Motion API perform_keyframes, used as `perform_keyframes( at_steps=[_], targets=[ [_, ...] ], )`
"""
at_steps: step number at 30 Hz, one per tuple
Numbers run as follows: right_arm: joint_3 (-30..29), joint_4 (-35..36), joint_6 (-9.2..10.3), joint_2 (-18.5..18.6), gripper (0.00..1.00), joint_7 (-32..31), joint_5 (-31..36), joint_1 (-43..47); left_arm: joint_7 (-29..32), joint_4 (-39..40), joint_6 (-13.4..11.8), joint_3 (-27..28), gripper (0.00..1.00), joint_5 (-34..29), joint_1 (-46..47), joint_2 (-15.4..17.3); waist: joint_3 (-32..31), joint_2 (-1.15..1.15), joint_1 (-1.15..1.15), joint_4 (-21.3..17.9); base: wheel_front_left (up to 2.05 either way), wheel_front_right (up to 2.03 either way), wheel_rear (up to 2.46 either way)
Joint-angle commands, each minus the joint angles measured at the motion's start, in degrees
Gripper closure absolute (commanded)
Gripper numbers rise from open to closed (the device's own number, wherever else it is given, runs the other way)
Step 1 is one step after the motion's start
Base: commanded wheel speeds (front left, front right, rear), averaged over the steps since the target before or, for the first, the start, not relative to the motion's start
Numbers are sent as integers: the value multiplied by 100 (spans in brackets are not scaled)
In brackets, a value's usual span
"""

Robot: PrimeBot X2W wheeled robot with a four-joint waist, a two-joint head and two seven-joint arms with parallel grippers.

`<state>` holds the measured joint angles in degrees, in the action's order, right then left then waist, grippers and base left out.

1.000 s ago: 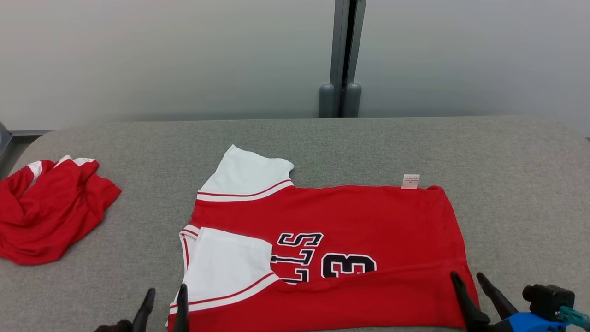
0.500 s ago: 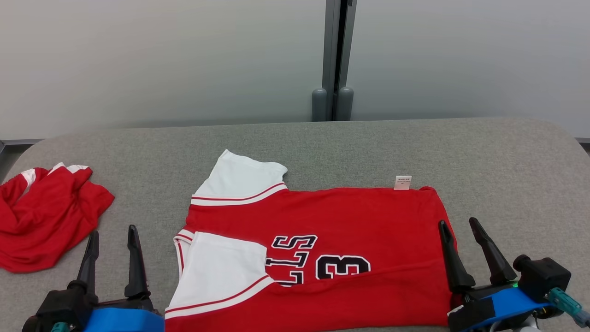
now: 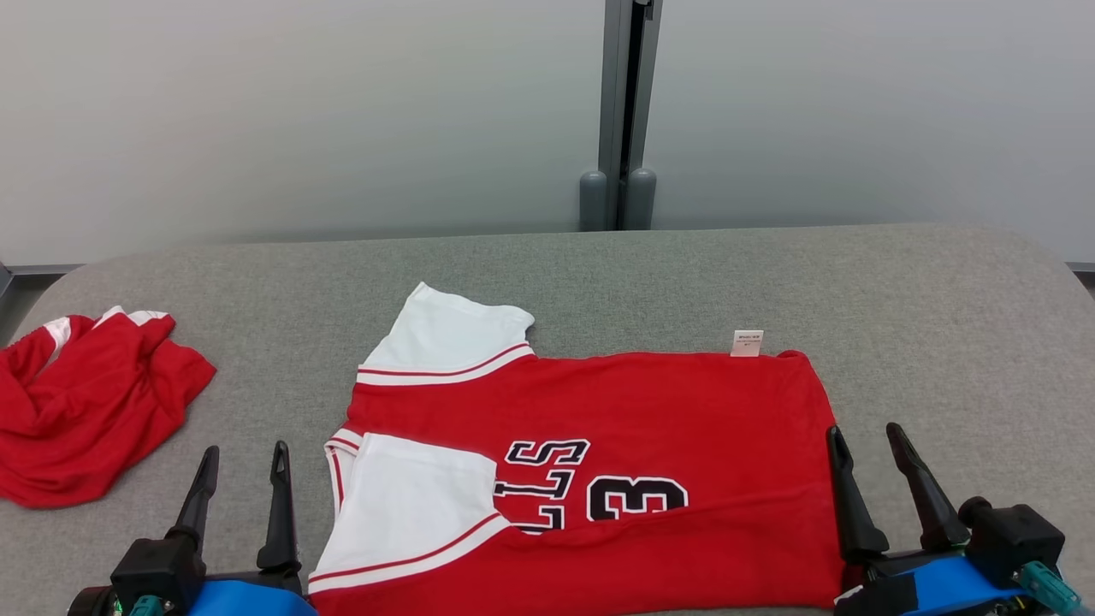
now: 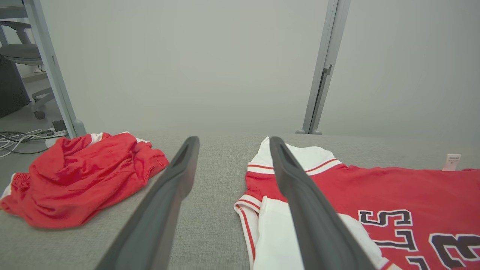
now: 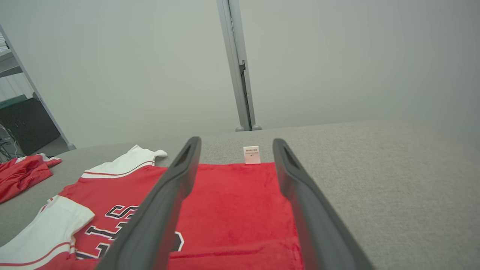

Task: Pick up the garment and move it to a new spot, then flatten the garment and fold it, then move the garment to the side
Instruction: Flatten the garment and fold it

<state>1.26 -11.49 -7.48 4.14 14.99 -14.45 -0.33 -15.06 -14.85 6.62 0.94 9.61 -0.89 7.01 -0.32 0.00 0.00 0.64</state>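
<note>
The red-and-white garment (image 3: 599,411) lies flat mid-worktop (image 3: 941,291), the left gripper (image 3: 244,449) spread wide and empty beside its sleeves, the right gripper (image 3: 862,429) equally wide, empty, at its hem.

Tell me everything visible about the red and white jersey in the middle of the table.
The jersey is red knit-looking fabric with two white short sleeves trimmed in red stripes, plus dark white-outlined letters and a 3, seen sideways. It lies flat on the grey table, neck end toward the robot's left, near edge folded over in a long strip. A small white tag sticks out at its far edge. Both open, the left gripper and right gripper flank it without holding it.
</note>
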Motion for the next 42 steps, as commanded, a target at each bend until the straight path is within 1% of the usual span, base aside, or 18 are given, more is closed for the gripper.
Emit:
perform_keyframes(
  at_steps=[1, 12, 17, 42],
  targets=[
    [-10, -10, -2, -11, 0, 25, 70, 77, -14, -32, 36, -6, 0, 26, 115, 23, -5, 0, 0, 0, 0, 0, 0],
    [-10, -93, -3, -89, 0, 26, 165, 92, -14, -234, 89, 34, 0, 34, 157, 64, -43, 0, 0, 6, 0, 0, 0],
    [5, -132, -2, -97, 0, 26, 169, 96, -14, -239, 99, 42, 0, 8, 111, 29, -46, 0, 0, 3, 0, 0, 0],
    [-18, -222, -2, -117, 0, 26, 140, 113, -14, -314, 87, 33, 0, 88, 145, 72, -71, 0, 0, 22, 0, 0, 0]
  ],
)
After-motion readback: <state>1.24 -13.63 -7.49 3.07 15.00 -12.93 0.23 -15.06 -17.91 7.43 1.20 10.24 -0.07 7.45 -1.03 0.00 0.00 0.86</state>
